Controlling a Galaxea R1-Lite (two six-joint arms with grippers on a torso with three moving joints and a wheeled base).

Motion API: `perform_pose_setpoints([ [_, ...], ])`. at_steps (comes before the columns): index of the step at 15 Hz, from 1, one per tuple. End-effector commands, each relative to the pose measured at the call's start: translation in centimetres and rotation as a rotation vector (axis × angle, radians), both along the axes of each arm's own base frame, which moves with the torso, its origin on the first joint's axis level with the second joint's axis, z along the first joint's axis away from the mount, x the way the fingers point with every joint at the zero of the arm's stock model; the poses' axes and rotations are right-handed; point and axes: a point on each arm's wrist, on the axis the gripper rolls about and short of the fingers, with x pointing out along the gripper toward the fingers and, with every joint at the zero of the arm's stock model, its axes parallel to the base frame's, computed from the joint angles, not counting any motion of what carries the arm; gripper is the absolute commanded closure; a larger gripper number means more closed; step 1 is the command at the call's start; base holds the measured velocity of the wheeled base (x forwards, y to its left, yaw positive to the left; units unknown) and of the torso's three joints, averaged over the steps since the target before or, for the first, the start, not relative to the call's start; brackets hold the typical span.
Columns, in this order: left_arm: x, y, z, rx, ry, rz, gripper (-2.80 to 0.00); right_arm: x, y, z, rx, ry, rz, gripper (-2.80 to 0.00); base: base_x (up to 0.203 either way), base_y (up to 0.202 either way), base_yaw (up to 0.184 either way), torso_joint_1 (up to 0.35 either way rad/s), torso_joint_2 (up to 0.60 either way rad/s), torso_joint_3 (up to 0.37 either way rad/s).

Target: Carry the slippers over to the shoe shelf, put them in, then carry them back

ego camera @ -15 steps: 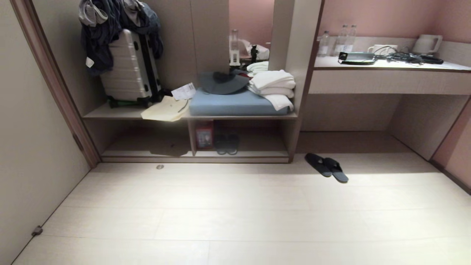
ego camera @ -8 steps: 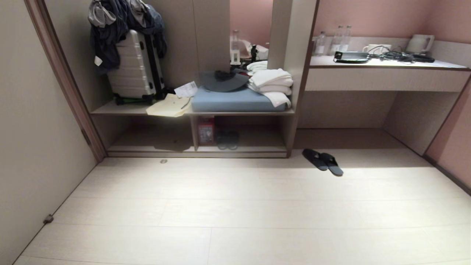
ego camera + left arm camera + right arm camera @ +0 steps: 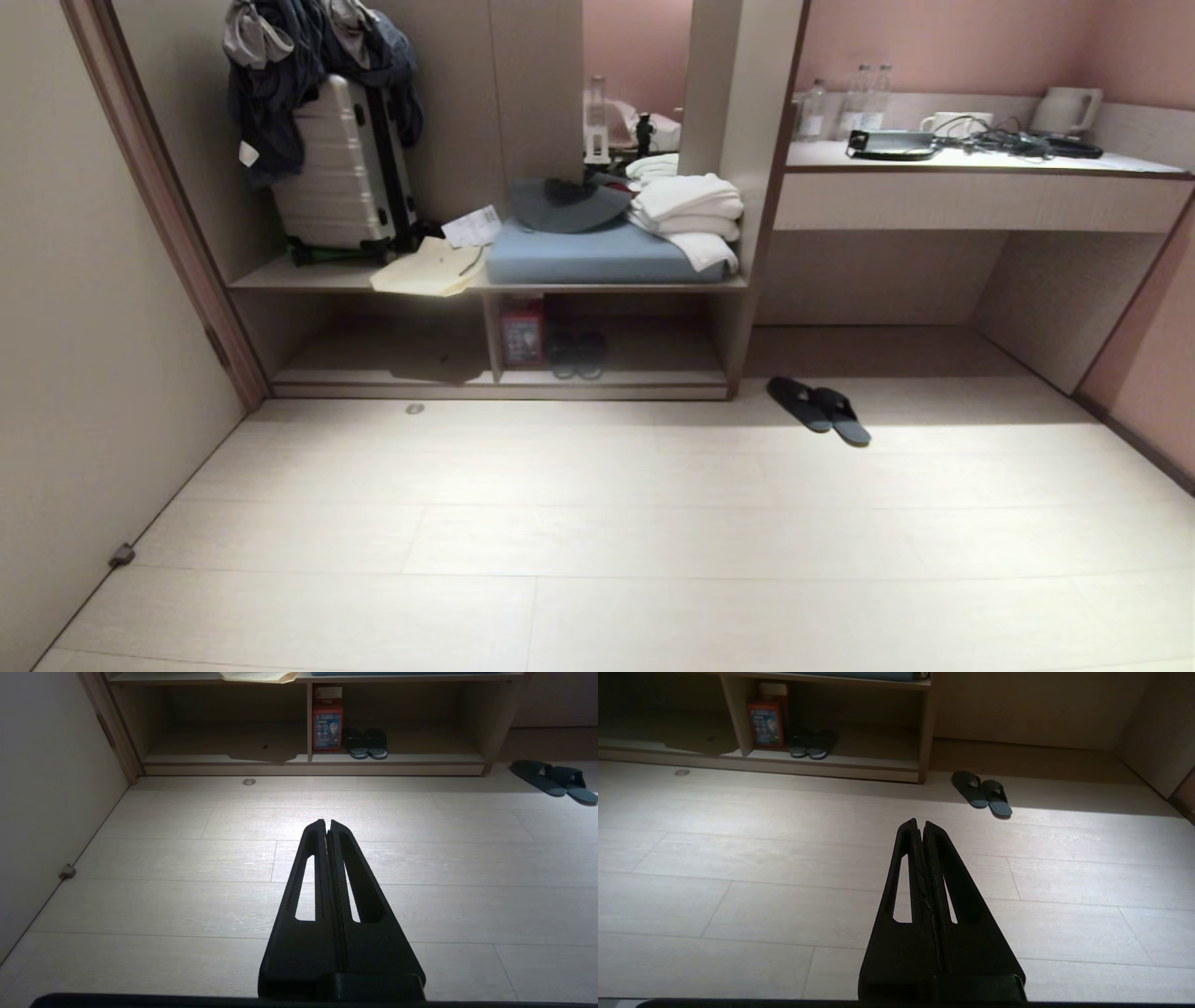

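Pale wood-look floor [image 3: 597,523] stretches wide before us, bare planks running from the wall [image 3: 84,392] on our left to the pink wall edge on our right. We see the slippers [image 3: 819,411] lying on that floor, side by side and touching, angled, just beyond the right-hand upright of the shoe shelf [image 3: 504,383] and in front of the recess under the desk counter [image 3: 980,187]. They sit outside the shelf, near its right corner.

We note the shelf's low front lip running straight along the floor, with a divider splitting it into two bays. The right bay holds a red box [image 3: 521,334] against the divider and another dark pair of slippers [image 3: 576,356] just beside it; room shows to the right of that pair. The left bay lies in shadow.

Above, the bench board carries a suitcase [image 3: 341,168], a blue cushion [image 3: 597,254] and folded white towels [image 3: 689,213].

Our left gripper [image 3: 326,823] and right gripper [image 3: 920,824] both hang above bare floor, well apart from the slippers, each with its jaws pressed together and holding nothing.

A small doorstop [image 3: 121,556] sits at the foot of the left wall.
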Motion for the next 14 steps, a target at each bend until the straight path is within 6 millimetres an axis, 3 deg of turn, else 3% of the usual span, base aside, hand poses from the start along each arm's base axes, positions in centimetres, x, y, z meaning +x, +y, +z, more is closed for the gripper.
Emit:
perform_pose_setpoints([
  [1, 0.0, 0.0, 0.0, 0.0, -0.001, 0.001, 0.0, 0.01, 0.0, -0.04, -0.001, 0.002, 0.0, 0.0, 0.0, 0.0, 0.0, 0.0, 0.0, 0.0],
  [14, 0.0, 0.0, 0.0, 0.0, 0.0, 0.001, 0.0, 0.01, 0.0, -0.04, -0.001, 0.002, 0.0, 0.0, 0.0, 0.0, 0.0, 0.0, 0.0, 0.0],
])
